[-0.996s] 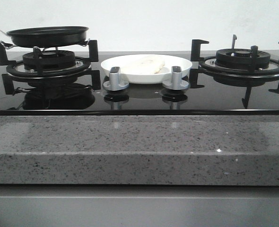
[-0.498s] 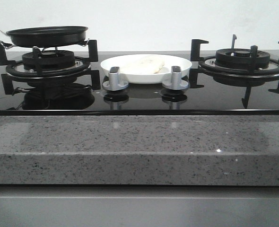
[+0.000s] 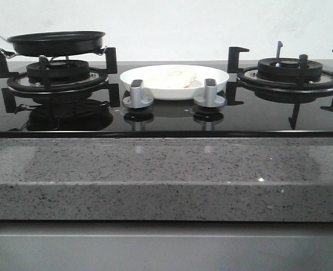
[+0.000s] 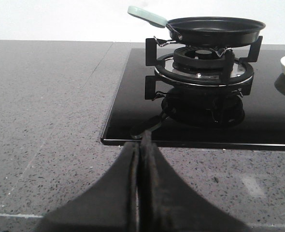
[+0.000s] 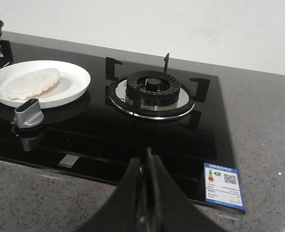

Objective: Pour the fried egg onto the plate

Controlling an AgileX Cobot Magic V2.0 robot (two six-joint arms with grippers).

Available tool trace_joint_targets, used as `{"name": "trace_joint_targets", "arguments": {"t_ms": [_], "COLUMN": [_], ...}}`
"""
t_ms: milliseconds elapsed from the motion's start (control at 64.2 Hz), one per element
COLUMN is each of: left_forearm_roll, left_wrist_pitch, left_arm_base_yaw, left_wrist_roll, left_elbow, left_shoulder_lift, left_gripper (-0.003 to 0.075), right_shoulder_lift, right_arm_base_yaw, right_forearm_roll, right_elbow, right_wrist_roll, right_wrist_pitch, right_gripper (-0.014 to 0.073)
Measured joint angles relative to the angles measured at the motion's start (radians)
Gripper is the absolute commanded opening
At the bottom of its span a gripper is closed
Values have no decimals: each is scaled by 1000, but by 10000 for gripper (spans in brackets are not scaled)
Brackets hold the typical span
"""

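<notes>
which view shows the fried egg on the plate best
The right wrist view: it looks down on the fried egg lying whole on the plate. The front view sees it edge-on, low behind the rim. The left wrist view shows only the plate's edge.

Front view: low, level with the hob point(image 3: 166, 116), facing the wall. Left wrist view: off the hob's left end, near the surface point(image 4: 41, 121), facing the pan point(image 4: 215, 30). Right wrist view: higher, in front of the right burner point(image 5: 152, 92). Shared: plate point(image 5: 41, 83).
</notes>
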Motion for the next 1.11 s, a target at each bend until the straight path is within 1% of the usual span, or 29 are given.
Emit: {"name": "trace_joint_targets", "arguments": {"t_ms": [420,514,638,840,934,1105], "left_forearm_roll": [0,0,0,0,0,0], "left_wrist_pitch": [0,0,0,-2,-2,-2], "left_arm_base_yaw": [0,0,0,0,0,0], "left_wrist_roll": [0,0,0,0,0,0], "left_elbow": [0,0,0,0,0,0], "left_shoulder_lift": [0,0,0,0,0,0], "left_gripper": [-19,-19,-19,-19,-19,-19], "right_shoulder_lift": [0,-2,-23,-106,-132,-136], "right_arm_base_yaw": [0,0,-34,-162,-191,-195], "right_forearm_roll": [0,0,0,4,6,8], "right_elbow": [0,21,105,316,397,420], "right_wrist_roll": [0,0,0,0,0,0], "right_wrist_pitch": [0,-33,-112,-286,-358,-366], "right_gripper": [-60,-60,-60,-60,-60,-60]}}
